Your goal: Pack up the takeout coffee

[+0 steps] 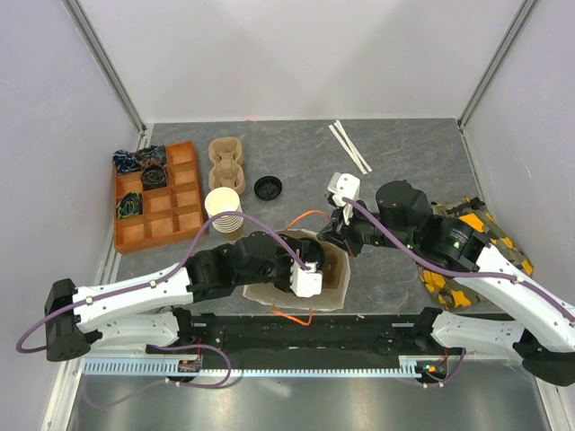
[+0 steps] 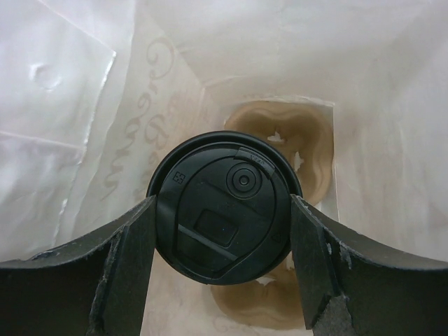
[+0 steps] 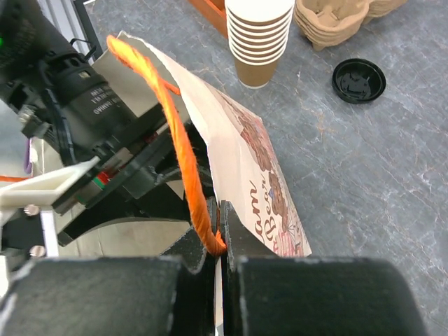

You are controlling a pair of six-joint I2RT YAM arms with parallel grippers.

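The takeout coffee, seen from above as a round black lid, hangs inside the white paper bag. My left gripper is shut on it, one finger pressed to each side of the lid. Below it a tan pulp cup carrier lies on the bag's bottom. In the top view the bag stands open between the arms, with the left wrist reaching down into it. My right gripper is shut on the bag's rim, right by its orange handle.
A stack of lidless paper cups and a loose black lid sit behind the bag. More pulp carriers and an orange compartment tray are at the back left. White sticks lie at the back, with a yellow-black cloth to the right.
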